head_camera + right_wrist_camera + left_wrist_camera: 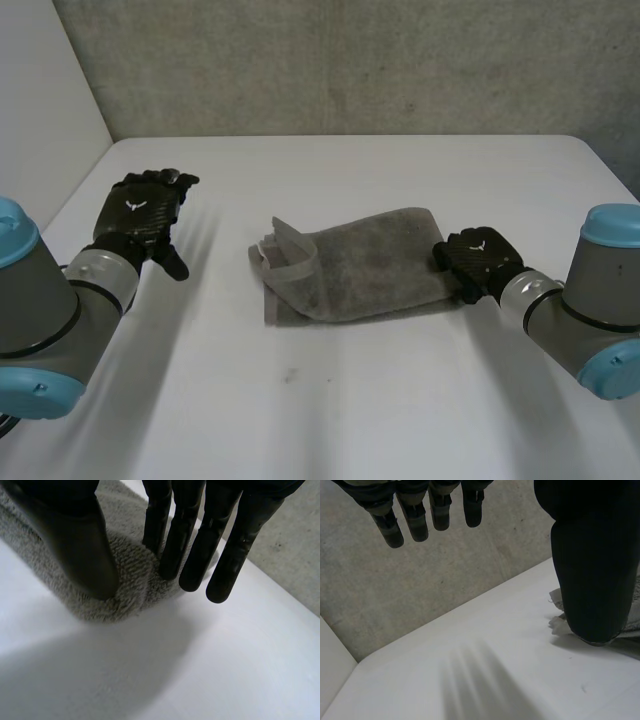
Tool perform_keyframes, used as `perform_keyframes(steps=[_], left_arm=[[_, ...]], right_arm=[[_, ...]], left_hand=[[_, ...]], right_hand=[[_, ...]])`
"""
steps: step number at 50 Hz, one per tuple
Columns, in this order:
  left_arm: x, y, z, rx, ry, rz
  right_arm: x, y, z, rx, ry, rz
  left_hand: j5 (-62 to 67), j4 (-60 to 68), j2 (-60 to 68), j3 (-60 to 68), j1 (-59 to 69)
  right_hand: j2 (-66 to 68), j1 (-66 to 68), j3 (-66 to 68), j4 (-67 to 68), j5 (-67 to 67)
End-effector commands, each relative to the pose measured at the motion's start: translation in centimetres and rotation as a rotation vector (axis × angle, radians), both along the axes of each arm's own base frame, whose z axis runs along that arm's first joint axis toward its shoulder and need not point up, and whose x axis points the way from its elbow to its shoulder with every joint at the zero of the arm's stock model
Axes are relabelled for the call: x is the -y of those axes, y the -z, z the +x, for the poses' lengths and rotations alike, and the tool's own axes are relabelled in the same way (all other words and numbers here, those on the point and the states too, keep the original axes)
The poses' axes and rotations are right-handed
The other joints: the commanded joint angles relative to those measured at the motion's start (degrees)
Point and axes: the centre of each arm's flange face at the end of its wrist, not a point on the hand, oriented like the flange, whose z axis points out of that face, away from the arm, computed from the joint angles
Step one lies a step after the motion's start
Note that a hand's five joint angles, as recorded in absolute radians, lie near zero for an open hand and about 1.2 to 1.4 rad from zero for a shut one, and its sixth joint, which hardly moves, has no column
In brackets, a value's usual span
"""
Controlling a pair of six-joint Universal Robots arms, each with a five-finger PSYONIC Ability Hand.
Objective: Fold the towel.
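Grey towel (355,262), laid rumpled on the surface (400,420), is pinched at its right edge by the right hand (478,262) while the left hand (140,212) is held spread, well apart; a lift and fold leftward is judged due next.

towel (365,265): grey terry cloth, fuzzy looped pile | table (400,400): smooth matt white | wall (350,60): rough grey concrete
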Motion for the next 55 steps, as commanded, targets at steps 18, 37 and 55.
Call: perform_keyframes(steps=[18, 37, 55], left_arm=[[-0.2, 0.1, -0.2, 0.001, 0.009, 0.004], [-0.3, -0.2, -0.3, 0.001, 0.007, -0.004], [-0.7, -4.8, -2.9, -0.135, 0.071, -0.063]], right_arm=[[-0.2, 0.1, -0.3, 0.105, 0.030, 0.074], [0.8, -5.1, -3.3, -0.177, 0.007, -0.206], [-13.5, -0.9, 11.6, -0.282, -0.593, -0.289]], left_hand=[[-1.33, 0.49, 0.61, 0.46, 0.32], [-1.33, 0.49, 0.61, 0.46, 0.32], [-1.33, 0.49, 0.61, 0.46, 0.32]], right_hand=[[23.77, 23.63, 23.99, 23.98, 24.19], [23.89, 23.75, 24.11, 24.09, 24.30], [23.89, 23.75, 24.11, 24.09, 24.30]])
